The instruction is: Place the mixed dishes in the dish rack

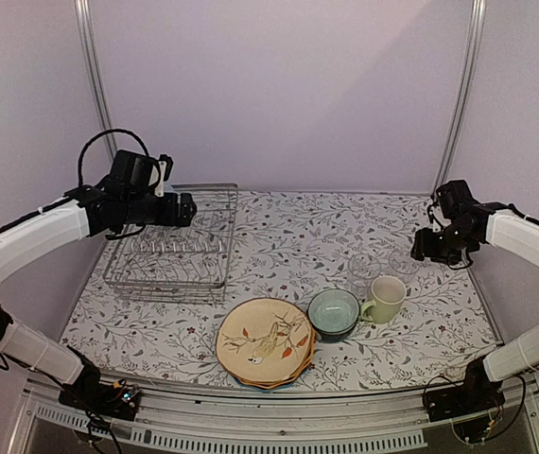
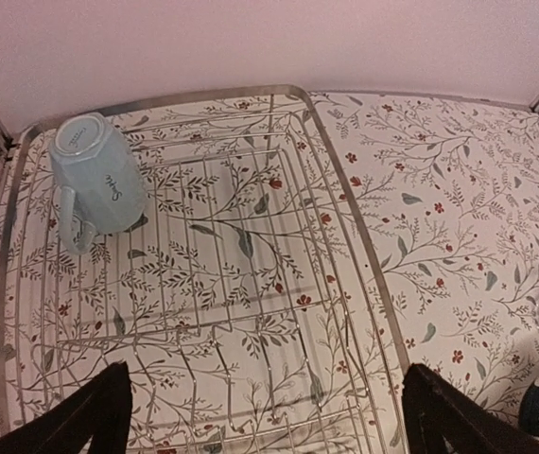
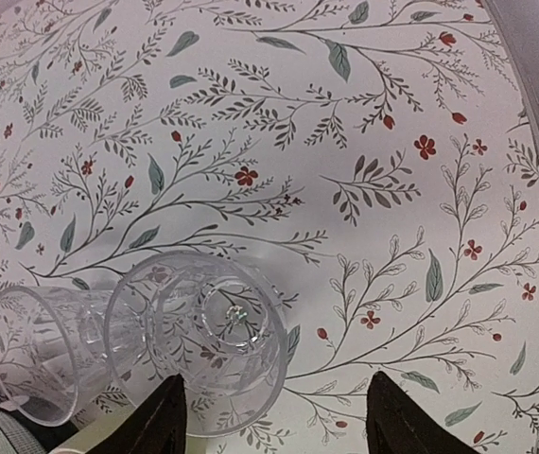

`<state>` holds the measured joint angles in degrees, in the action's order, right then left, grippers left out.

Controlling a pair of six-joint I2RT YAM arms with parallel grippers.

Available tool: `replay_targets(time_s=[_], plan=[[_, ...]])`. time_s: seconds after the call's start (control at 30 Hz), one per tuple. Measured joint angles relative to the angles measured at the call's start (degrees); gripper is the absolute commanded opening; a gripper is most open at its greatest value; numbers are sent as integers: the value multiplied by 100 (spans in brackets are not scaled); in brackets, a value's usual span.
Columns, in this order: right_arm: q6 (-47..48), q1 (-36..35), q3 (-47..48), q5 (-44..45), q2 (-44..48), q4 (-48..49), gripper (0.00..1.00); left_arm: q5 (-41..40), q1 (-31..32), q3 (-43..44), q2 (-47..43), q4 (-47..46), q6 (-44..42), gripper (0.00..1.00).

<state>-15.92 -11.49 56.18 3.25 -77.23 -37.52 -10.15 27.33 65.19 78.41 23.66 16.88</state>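
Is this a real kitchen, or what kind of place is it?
Probably a robot test booth dressed like a kitchen counter, not a home. Plain walls box in a flowery table holding a wire dish rack and a bird-patterned plate, with two robot arms bolted at its edge.

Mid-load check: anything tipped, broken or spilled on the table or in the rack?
Nothing stands out. The blue mug sits mouth-down in the rack; the plate stack lies flat; bowl, yellow mug and glasses stand upright, no spill or breakage visible.
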Motion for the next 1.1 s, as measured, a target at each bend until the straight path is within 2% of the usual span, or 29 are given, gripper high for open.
replay_targets(time_s=[0.3, 0.37, 0.47, 0.63, 0.87, 0.97, 1.1], plan=[[162, 4, -153, -33, -496, 203, 44, 2, 74, -195, -9, -111, 96, 99], [181, 4, -153, -37, -579, 282, 36, 7, 103, -197, -9, -149, 98, 99], [195, 7, -153, -57, -737, 389, 15, 13, 142, -197, -9, -186, 98, 99], [216, 22, -144, -79, -901, 494, 0, 24, 177, -195, -9, -199, 98, 99], [254, 26, 131, -9, -879, 334, 0, 96, 201, -208, -24, -240, 94, 100], [334, 26, 662, 52, -597, 179, 0, 225, 203, -348, -184, -446, 114, 100], [487, 20, 1349, -422, -310, 114, 0, 507, 205, -625, -361, -881, 317, 100]])
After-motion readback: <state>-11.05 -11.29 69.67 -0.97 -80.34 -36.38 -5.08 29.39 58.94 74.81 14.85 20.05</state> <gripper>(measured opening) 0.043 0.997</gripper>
